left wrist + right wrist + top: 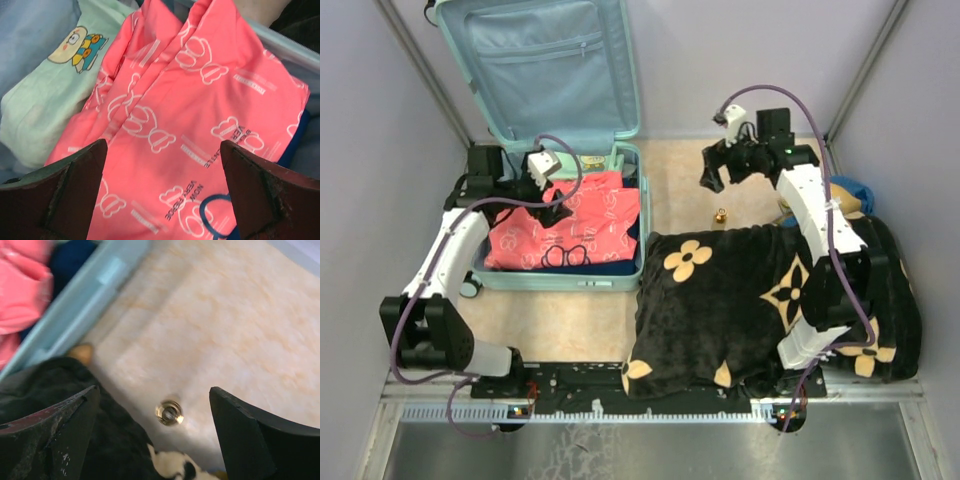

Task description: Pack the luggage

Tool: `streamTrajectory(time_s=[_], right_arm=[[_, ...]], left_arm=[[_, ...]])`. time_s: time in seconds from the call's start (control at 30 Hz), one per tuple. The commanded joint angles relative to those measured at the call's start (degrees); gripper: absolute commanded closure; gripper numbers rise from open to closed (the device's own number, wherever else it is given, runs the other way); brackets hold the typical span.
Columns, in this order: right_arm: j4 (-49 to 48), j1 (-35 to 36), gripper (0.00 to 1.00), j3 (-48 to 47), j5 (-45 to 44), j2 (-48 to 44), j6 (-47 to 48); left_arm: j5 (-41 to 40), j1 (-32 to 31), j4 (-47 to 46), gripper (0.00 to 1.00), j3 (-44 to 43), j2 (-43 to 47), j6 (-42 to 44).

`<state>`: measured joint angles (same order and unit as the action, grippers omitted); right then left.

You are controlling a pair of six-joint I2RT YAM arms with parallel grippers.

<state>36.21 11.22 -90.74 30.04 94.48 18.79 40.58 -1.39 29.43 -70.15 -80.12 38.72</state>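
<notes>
Luggage (560, 280) lies open at the far left of the table (560, 325) in the top view, its lid (550, 70) upright against the back wall and a pink garment (570, 225) spread across the base. Your left gripper (552, 205) hangs over that garment with its fingers apart. Your right gripper (720, 180) hovers, also spread, above a small brass piece (720, 215) standing just beyond the black blanket (720, 310). From the left wrist, the jaws frame the pink cloth with nothing between them. A mint cloth (45, 100) shows beside it, so press or tuck only inside the luggage rim. From the right wrist, the picture is blurred. The brass piece (169, 412) sits between the wide fingers, closer to the blanket edge (115, 440) than to the luggage wall (85, 300). The brass piece looks like your pick, so centre over it first and descend straight. Keep the blanket-side finger clear of the pile, or you risk snagging fabric and knocking the piece over.
</notes>
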Motion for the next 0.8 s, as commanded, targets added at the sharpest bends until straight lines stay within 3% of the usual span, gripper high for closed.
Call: streamTrajectory(time_s=[0.0, 0.37, 0.77], right_arm=[[2.66, -3.19, 0.12, 1.12, -10.66, -0.41, -4.47], [-0.65, -0.37, 0.22, 8.3, -25.24, 2.79, -15.48], [-3.23, 3.52, 0.32, 10.92, -27.9, 8.37, -18.09]], left_arm=[[-1.32, -2.26, -3.45, 0.0, -3.45, -3.48, -4.63], [-3.26, -2.26, -5.26, 0.0, -7.03, -13.8, -12.12], [-4.09, -2.28, -6.67, 0.0, -11.91, -19.64, -15.47]])
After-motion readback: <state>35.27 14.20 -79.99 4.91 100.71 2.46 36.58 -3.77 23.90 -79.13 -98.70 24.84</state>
